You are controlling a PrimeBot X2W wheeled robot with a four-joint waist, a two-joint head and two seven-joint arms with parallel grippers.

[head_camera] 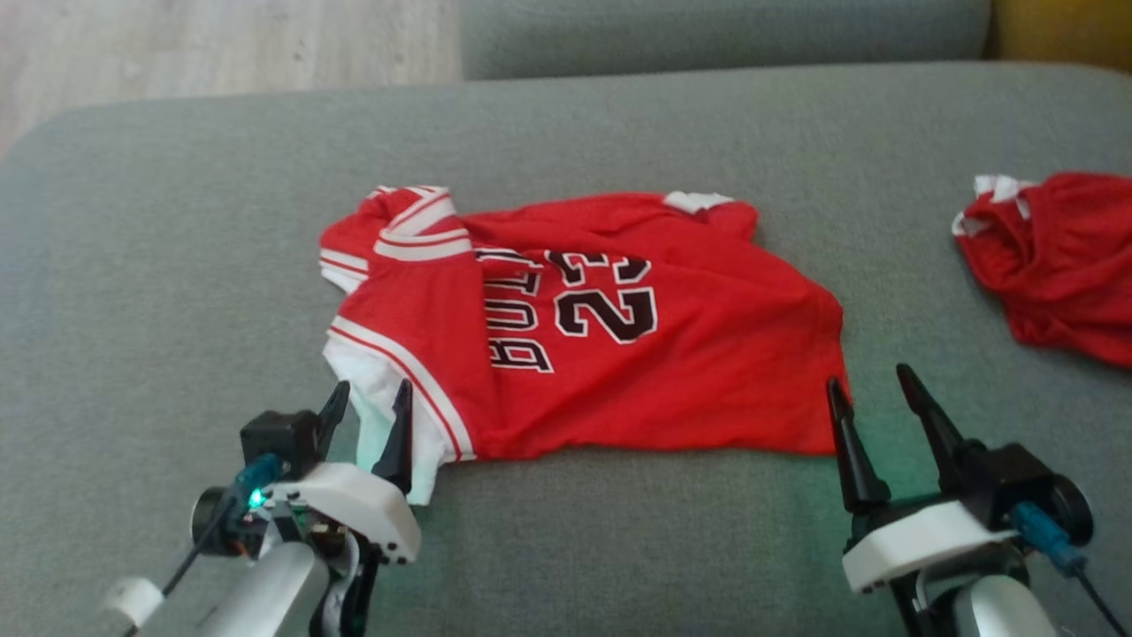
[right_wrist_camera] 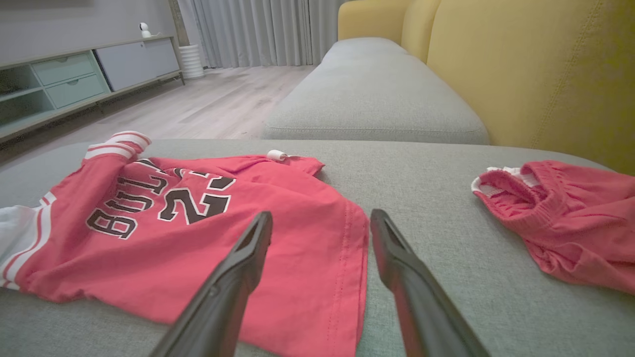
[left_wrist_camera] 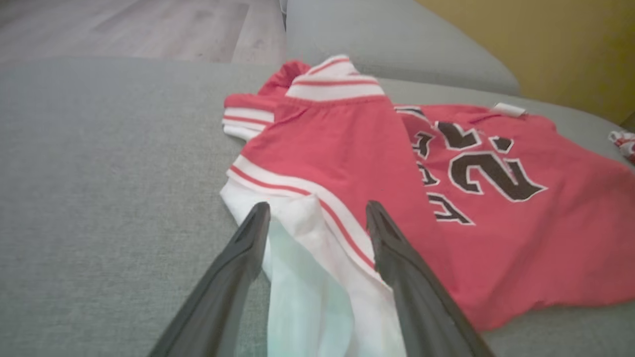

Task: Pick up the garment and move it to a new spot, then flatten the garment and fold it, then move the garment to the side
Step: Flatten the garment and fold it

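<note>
1. Left pincer [head_camera: 374, 389]: fingers spread apart, holding nothing. They straddle the white-trimmed near-left corner of the jersey [head_camera: 672, 380]. In the left wrist view, white fabric lies between the two fingers of this pincer [left_wrist_camera: 317, 208].
2. Right pincer [head_camera: 867, 379]: fingers spread apart, holding nothing. In the right wrist view, this pincer [right_wrist_camera: 321, 215] stands at the near-right hem corner, with one finger over the red cloth and the other over the bare sofa seat [head_camera: 177, 265].
3. Jersey: red, with dark number and lettering facing up. It lies mostly flat at the centre of the grey seat, with its far-left part bunched and folded over.
4. Second red garment [head_camera: 1061, 265]: crumpled on the same seat, well apart to the right.
5. Beyond: another grey cushion [head_camera: 707, 35], yellow backrest [right_wrist_camera: 521, 74], wooden floor [head_camera: 221, 44].
</note>
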